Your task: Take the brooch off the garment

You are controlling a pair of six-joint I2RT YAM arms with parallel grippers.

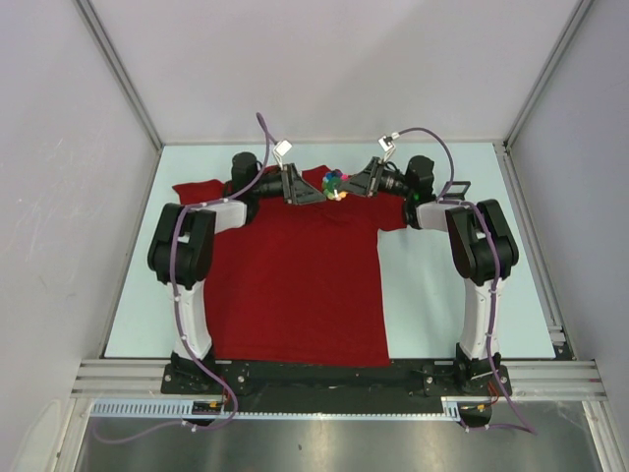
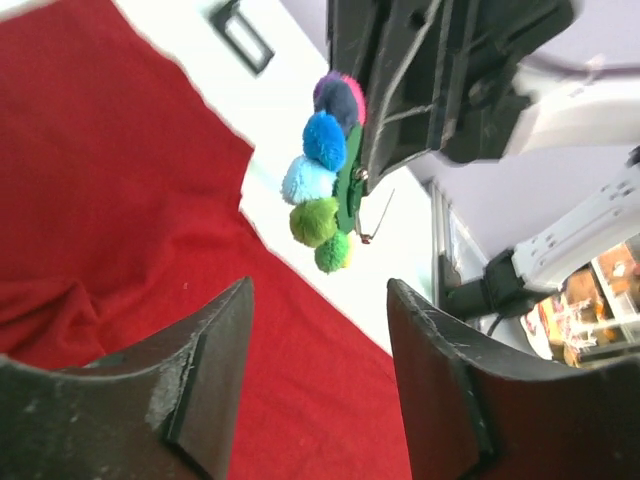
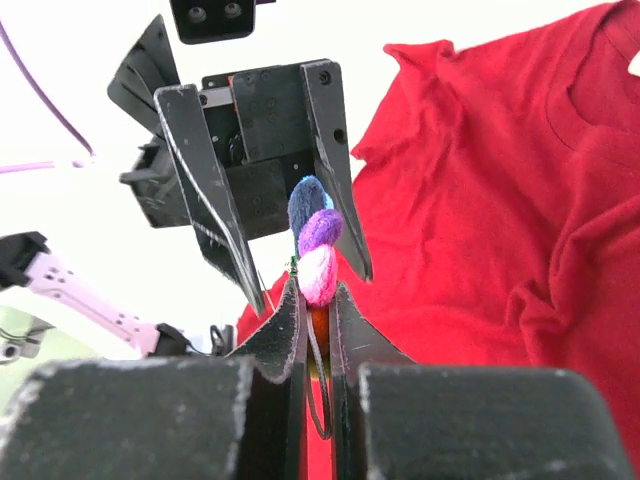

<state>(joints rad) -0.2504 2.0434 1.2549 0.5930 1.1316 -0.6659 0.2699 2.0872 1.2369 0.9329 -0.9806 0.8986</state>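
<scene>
Right claw [image 3: 314,292] pinches the brooch [image 3: 315,245] tight, just above the garment [image 1: 295,285] collar. Left claw [image 2: 318,300] gapes open over that collar too. Pin looks free, so carry it straight off the cloth without snagging.

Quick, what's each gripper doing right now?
Left gripper: open, holding nothing.
Right gripper: shut on the brooch.

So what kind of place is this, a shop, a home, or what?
Probably a robot test booth in a lab. Plain grey walls in metal framing close in a pale table, a left arm and a right arm are bolted at its near edge, and a red T-shirt lies spread on it.
</scene>
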